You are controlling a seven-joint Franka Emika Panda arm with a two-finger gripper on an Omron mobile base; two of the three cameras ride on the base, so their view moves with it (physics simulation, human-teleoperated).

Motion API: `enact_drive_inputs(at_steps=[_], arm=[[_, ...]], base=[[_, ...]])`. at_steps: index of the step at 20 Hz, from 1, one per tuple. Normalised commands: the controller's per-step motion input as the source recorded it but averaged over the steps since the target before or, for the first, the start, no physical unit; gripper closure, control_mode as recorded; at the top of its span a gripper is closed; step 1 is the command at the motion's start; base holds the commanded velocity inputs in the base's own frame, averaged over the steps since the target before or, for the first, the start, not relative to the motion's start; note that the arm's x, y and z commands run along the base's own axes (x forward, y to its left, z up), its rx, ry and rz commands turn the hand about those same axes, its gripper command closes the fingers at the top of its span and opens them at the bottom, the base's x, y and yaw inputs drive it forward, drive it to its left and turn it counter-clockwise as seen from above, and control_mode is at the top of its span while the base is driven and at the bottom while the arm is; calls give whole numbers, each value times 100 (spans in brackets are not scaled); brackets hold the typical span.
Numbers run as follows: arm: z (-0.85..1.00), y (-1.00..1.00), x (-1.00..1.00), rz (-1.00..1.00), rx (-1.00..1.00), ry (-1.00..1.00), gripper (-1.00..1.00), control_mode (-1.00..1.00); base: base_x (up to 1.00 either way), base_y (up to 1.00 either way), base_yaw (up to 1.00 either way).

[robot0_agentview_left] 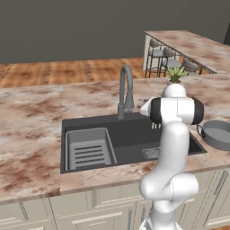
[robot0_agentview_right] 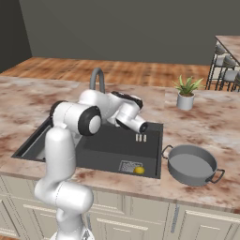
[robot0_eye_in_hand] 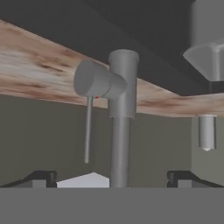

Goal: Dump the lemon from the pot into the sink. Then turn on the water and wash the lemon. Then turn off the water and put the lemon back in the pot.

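- Light grey ribbed rack insert [robot0_agentview_left: 88, 149], lying in the left part of the large dark grey rectangular recessed sink [robot0_agentview_left: 130, 130].
- Tall grey arched faucet [robot0_agentview_left: 126, 92], standing on the pink-brown marbled stone counter [robot0_agentview_left: 29, 134] just behind the sink's rear rim; in the hand view seen close up as a vertical stem with a stubby cylindrical valve body and a thin lever handle [robot0_eye_in_hand: 88, 129] beside it, the view rolled relative to the room. No blue stream at the spout.
- Two-finger gripper [robot0_agentview_right: 141, 138] of the white arm, poised above the sink's right half, fingers pointing roughly level, jaws spread wide and released, nothing between them; dark fingertips [robot0_eye_in_hand: 40, 178] at the bottom corners of the hand view, well apart, with the faucet stem between them.
- Small bright yellow roundish lemon [robot0_agentview_right: 139, 170], resting on the sink floor near the front right corner, just beside the square drain grate [robot0_agentview_right: 130, 166]; below and apart from the gripper.
- Shallow round dark grey metal pot [robot0_agentview_right: 191, 164] with small loop side handles, upright on the counter just right of the sink, interior bare.
- Small white pot with a green spiky plant [robot0_agentview_right: 186, 94], on the counter behind the metal pot, well apart from it.
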Motion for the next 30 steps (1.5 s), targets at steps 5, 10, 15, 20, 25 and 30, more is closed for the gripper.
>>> enact_drive_inputs(at_steps=[5,10,15,20,25,30], arm=[[-22,0,8,0,0,0,-100,-100],[-8,10,11,0,0,0,-100,-100],[-9,19,17,0,0,0,-100,-100],[-18,9,24,0,0,0,-100,-100],[-23,0,38,0,0,0,-100,-100],[-18,0,30,0,0,-1,-100,-100]], base=[[0,0,0],[0,0,0],[0,0,0],[0,0,0],[0,0,0],[0,0,0]])
